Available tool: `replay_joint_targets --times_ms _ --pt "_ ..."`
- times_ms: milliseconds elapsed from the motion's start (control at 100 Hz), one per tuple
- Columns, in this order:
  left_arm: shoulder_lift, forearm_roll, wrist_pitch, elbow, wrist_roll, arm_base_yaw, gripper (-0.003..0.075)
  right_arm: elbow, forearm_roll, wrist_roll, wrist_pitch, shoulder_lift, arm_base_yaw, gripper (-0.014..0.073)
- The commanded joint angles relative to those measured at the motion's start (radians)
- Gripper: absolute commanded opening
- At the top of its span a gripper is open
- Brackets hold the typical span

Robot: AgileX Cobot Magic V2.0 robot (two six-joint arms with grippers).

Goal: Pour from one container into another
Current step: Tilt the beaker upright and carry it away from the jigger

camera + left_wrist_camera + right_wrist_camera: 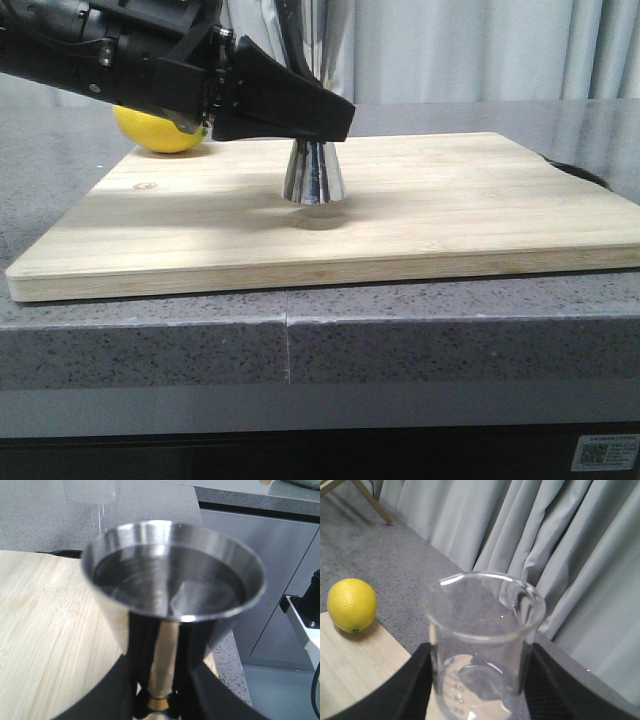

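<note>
The steel jigger [313, 172] is held just above the wooden cutting board [450, 210], with its middle hidden behind my left gripper [322, 122]. In the left wrist view that gripper [160, 700] is shut on the jigger's [175, 580] narrow waist at the gold band. The upper cup looks empty. In the right wrist view, my right gripper [477, 680] is shut on the clear glass beaker [482, 645], a finger on each side. The beaker is upright, with white printed marks low on its wall. Neither the beaker nor the right gripper shows in the front view.
A yellow lemon [160, 130] lies at the board's far left corner, behind my left arm, and also shows in the right wrist view [351, 605]. Grey curtains hang behind the stone counter [300, 340]. A dark object [578, 172] sits past the board's right edge.
</note>
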Motion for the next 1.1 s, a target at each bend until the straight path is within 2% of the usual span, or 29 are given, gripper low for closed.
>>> replay_joint_targets --times_ms 0,500,1090 --pt "-0.055 -0.073 0.099 -0.032 -0.012 -0.009 -0.0012 -0.034 0.081 0.004 -0.065 0.009 -0.026 0.0132" --pt "-0.055 -0.073 0.099 -0.032 -0.012 -0.009 -0.0012 -0.034 0.108 0.004 -0.369 0.256 -0.155 0.0132" --pt "-0.055 -0.061 0.091 -0.032 -0.012 -0.009 -0.0012 -0.034 0.108 -0.101 -0.384 0.397 -0.181 0.0132"
